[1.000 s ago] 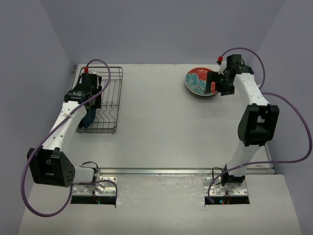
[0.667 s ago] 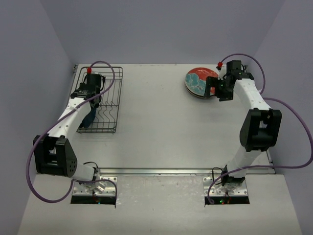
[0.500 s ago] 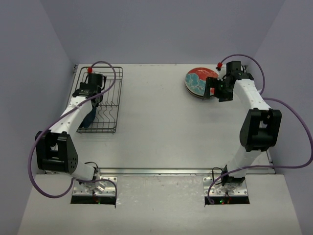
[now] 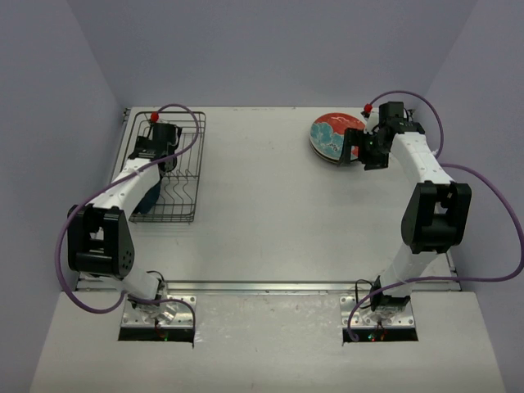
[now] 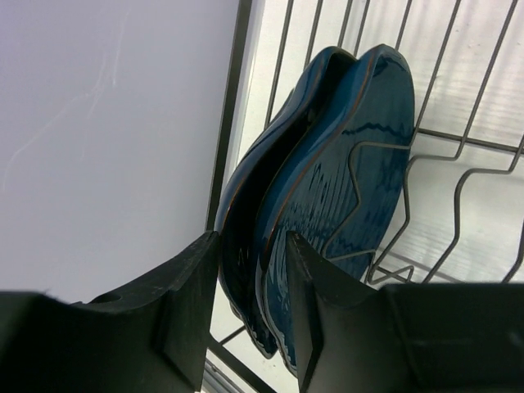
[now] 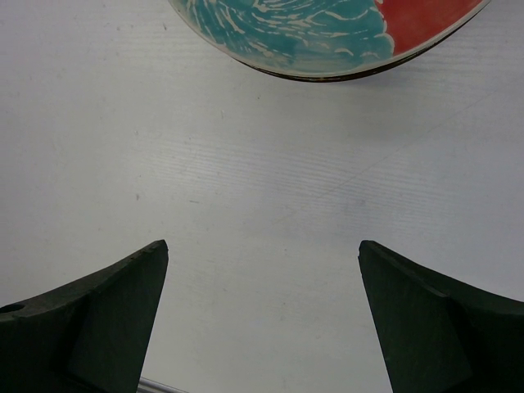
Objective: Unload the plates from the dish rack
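Your L fingers (image 5: 188,311) are slightly parted, empty, w/ two dark blue plates (image 5: 344,180) upright in the dish rack (image 5: 232,106) ahead of them. R fingers (image 6: 106,319) spread wide, empty, red floral plate (image 6: 327,33) lying just beyond on the bench (image 6: 262,205). Looks like the reach-in step; prob next: straddle one plate's rim, then clamp.

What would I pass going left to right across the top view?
rack → red plates → right claw
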`<state>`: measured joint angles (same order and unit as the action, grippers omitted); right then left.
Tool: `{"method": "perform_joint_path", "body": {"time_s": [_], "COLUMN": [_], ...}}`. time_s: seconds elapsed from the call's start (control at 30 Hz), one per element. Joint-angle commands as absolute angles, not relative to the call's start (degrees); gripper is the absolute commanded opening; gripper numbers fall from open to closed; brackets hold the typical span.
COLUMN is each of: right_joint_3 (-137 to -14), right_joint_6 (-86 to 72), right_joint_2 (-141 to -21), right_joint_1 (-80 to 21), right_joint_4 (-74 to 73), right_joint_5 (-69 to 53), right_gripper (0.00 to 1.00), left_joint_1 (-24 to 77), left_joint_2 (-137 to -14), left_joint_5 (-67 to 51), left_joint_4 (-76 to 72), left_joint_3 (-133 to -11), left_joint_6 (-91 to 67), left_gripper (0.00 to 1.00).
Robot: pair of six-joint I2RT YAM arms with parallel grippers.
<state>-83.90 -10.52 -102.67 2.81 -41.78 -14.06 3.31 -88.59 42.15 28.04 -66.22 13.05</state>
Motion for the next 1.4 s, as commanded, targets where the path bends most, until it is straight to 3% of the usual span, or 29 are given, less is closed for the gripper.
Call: {"method": "perform_joint_path", "body": {"time_s": [0.0, 0.53, 0.7, 0.8, 1.37], "right_joint_3": [-84.20, -82.82, -82.35, -82.03, -80.52], "right_joint_6": [-11.07, -10.79, -10.81, -10.80, -10.20], "right_joint_2": [-100.50, -100.37, -100.36, -100.28, -99.60], "right_joint_1": [2.64, 2.72, 2.80, 2.72, 4.55], "right_joint_4": [-39.33, -38.94, -38.68, -38.67, -38.48], "right_joint_5": [-15.07, -15.71, -16.08, -16.26, -17.72], "right_gripper": [0.99, 0.99, 0.99, 0.99, 0.99], "left_joint_1": [3.96, 7.66, 9.79, 11.30, 9.77], "left_joint_2": [-89.70, -89.85, -88.63, -88.26, -91.23], "left_joint_5": [44.04, 49.20, 52.50, 54.63, 54.45], "left_joint_4": [23.64, 21.18, 20.70, 20.10, 19.95], "left_joint_3": [-64.37, -61.23, -61.17, -61.10, -61.77], "left_joint_6": [14.07, 14.68, 15.36, 16.19, 16.33], "left_gripper": [0.34, 0.33, 0.44, 0.45, 0.42]}}
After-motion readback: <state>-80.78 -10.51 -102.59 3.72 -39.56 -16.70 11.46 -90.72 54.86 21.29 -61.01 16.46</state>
